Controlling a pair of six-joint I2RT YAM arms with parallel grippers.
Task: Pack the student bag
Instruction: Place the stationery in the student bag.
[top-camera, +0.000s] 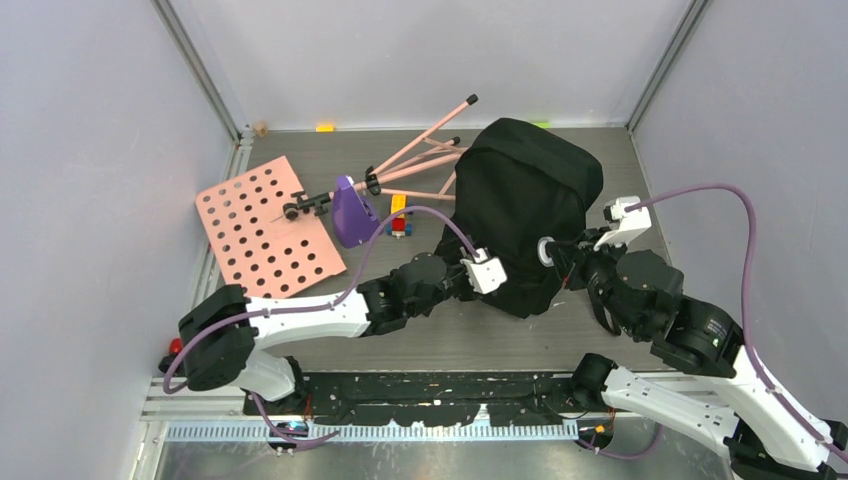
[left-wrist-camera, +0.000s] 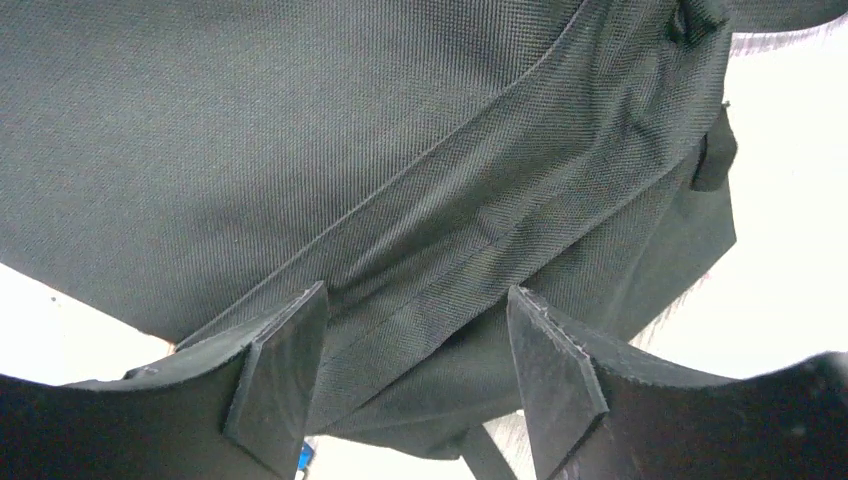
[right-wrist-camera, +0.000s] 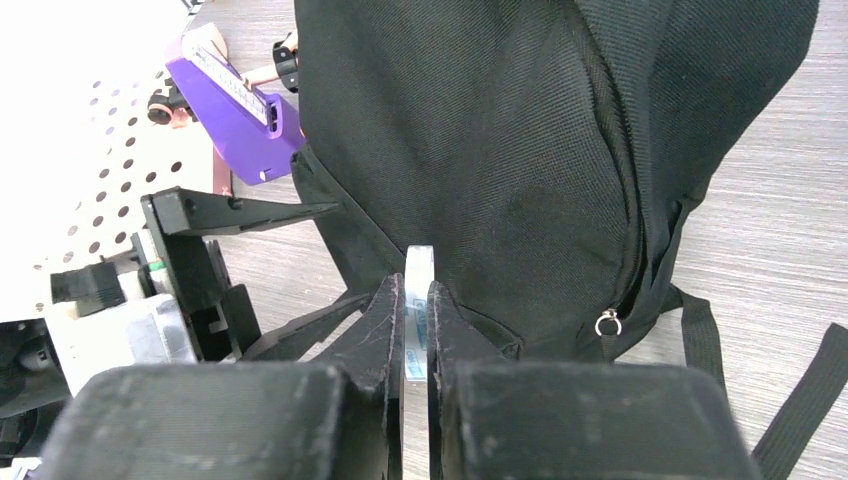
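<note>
beside one student bag (top-camera: 525, 190), one white ring (right-wrist-camera: 419, 265).

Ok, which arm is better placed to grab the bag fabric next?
Probably the left. The left gripper is open, facing a fold of the student bag, while the right gripper is shut on a thin white roll.
</note>
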